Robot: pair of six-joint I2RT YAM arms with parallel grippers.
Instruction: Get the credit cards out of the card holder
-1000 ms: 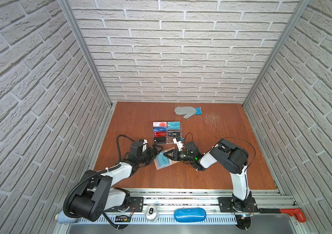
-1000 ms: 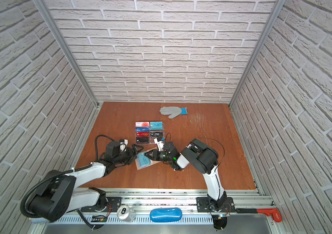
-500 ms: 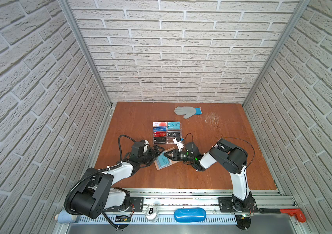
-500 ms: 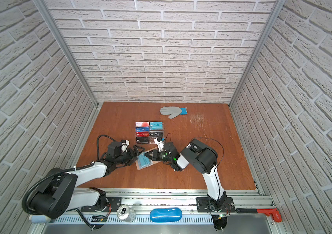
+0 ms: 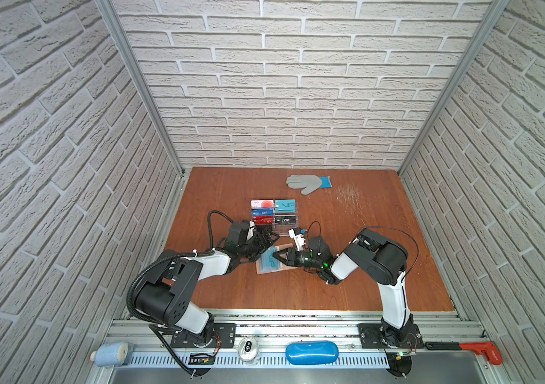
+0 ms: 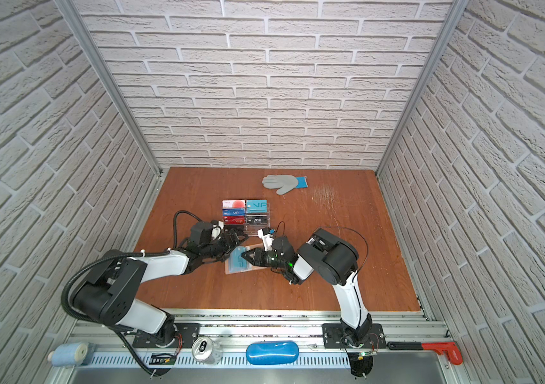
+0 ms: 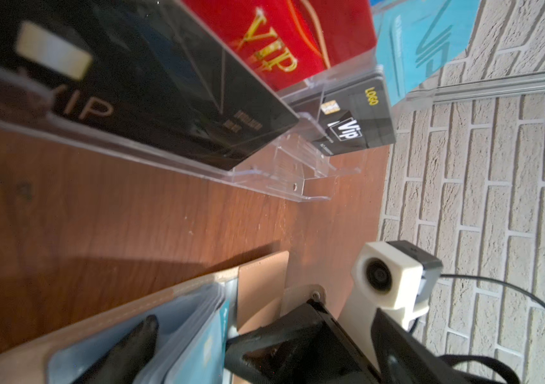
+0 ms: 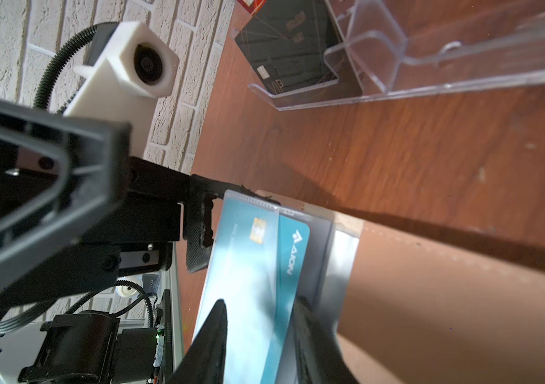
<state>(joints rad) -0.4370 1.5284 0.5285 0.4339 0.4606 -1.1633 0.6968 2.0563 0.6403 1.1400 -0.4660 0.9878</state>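
In both top views the card holder (image 5: 268, 264) (image 6: 236, 264) is lying open and flat on the tabletop (image 5: 297, 292), just in front of the clear stand (image 5: 281, 227) that is holding other credit cards (image 5: 266, 211). The right fingers (image 5: 282, 256) are reaching over its blue-grey sleeve pages. The left fingers (image 5: 264, 238) are hovering just beside its far edge, spread wide open and holding nothing. In the left wrist view the tan cover is looking soft and bendy, and the sleeve pages (image 7: 81, 352) are fanning up a little. One black left finger is lying on the top page, and a thin teal card (image 7: 213, 339) is peeking out at the page ends. In the right wrist view the right fingers (image 8: 213, 339) are standing a little apart with a clear page and the teal card (image 8: 292, 256) between them. I cannot tell if they are squeezing or only resting there. One of the left fingers (image 8: 198, 232) is sitting right at the corner of that page. The card is probably going to feel light, stiff and very smooth, so it may slip out of a weak pinch. The clear page is floppy and will likely lift along with the card. The whole holder is looking light enough to slide on the wood. The best place to take hold is likely the bare teal end poking past the clear page. Pinch it flat on both faces and pull it straight along the pocket, while the other fingers are pressing the tan cover down.
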